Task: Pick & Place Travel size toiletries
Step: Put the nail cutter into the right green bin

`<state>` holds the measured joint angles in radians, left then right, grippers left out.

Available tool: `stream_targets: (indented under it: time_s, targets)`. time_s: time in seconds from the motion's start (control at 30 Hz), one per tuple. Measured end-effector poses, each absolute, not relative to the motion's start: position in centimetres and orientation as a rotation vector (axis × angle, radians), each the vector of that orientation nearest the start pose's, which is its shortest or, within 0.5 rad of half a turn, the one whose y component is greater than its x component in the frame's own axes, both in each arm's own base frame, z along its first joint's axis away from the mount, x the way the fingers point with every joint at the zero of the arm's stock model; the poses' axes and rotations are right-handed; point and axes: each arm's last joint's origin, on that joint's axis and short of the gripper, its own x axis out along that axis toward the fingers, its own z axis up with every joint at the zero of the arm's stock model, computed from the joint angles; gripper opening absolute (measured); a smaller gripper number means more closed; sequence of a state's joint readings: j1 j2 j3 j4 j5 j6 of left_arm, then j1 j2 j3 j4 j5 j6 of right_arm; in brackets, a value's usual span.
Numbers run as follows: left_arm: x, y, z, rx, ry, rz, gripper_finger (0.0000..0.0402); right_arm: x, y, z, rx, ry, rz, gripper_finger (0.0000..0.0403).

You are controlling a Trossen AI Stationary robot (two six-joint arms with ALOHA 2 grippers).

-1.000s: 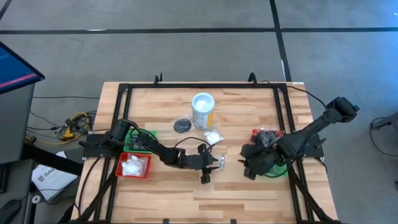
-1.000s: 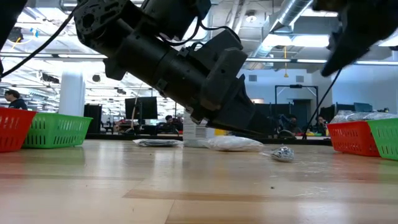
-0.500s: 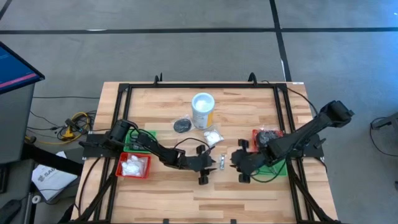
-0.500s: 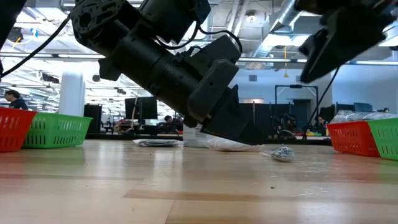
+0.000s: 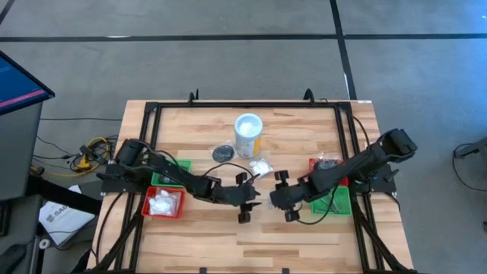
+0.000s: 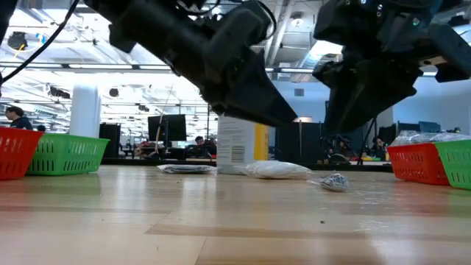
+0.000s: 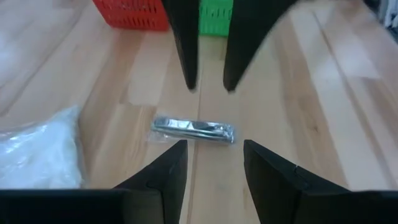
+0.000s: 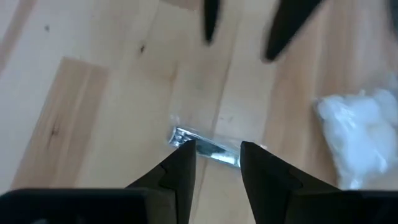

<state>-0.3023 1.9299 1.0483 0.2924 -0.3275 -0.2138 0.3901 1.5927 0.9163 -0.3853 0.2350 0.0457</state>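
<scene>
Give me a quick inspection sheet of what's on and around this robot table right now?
Surface: wooden table, bare at the near edge.
Job's things: silvery packet lying flat between both arms; white bag beside it; flat clear bag with a dark round thing in it; more items in the red tray and red tray at right.
Clutter: white canister, green trays.
Grippers: left end effector and right end effector both open, facing each other over the packet, neither holding anything.
Cables: yellow bundle on the floor.
Surroundings: monitor at left; people and desks far behind.
</scene>
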Motion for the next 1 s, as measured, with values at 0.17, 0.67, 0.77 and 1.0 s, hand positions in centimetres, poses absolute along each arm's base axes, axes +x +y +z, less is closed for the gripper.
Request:
stream_targets:
  time_s: [0.17, 0.67, 0.77, 1.0]
  targets:
    - [36.6, -10.4, 15.5, -0.029, 0.545, 0.085, 0.0149, 29.0, 10.9, 16.6, -0.375, 1.067, 0.192, 0.0115]
    - [33.5, -9.5, 16.5, -0.044, 0.529, 0.088, 0.0149, 30.7, 11.3, 15.0, -0.585, 1.24, 0.307, 0.0112]
    - [33.4, -9.4, 16.5, -0.043, 0.531, 0.09, 0.0149, 31.1, 11.4, 15.1, -0.596, 1.218, 0.317, 0.0112]
    - [33.4, -9.4, 16.5, -0.042, 0.53, 0.092, 0.0149, 31.0, 11.4, 15.0, -0.69, 1.213, 0.385, 0.0112]
